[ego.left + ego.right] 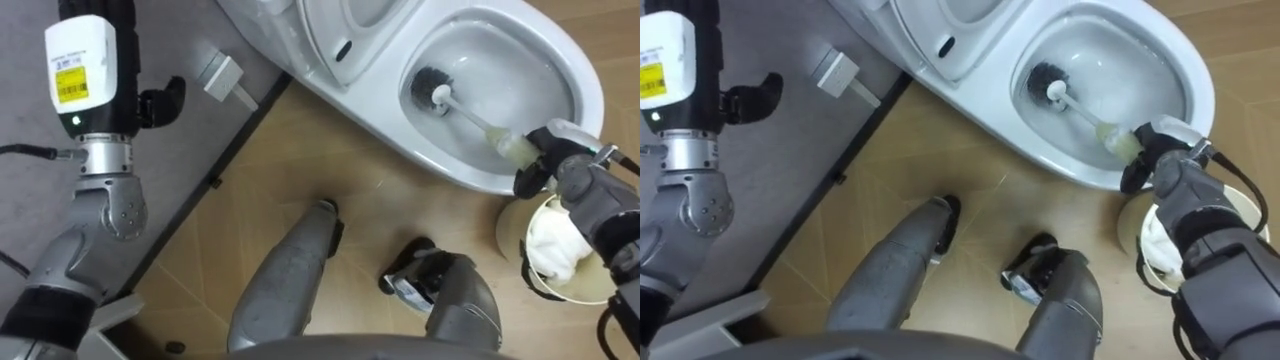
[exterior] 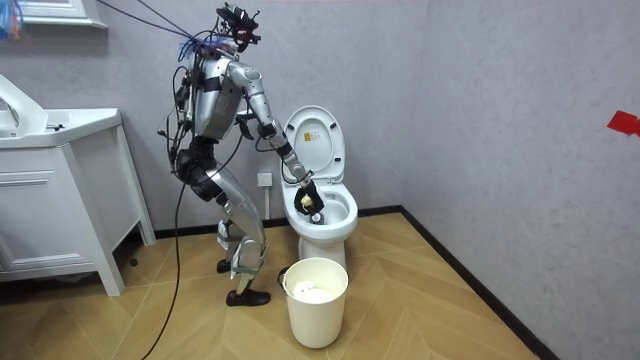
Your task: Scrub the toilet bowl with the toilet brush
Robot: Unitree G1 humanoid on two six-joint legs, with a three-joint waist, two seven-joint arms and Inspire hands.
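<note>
Robot's right hand at the toilet
Fingers clamped round the brush handle, arm stretched forward, bristles down in the bowl.

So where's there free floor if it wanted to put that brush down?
Bare wood floor lies beyond the bin, on the room view's right, toward the wall. It is crowded where the right hand holds the brush: bin beside toilet bowl.

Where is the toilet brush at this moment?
The toilet brush has its dark head in the toilet bowl, upper right in the left eye view. Its handle ends in the right robot hand, beside the white bin.
</note>
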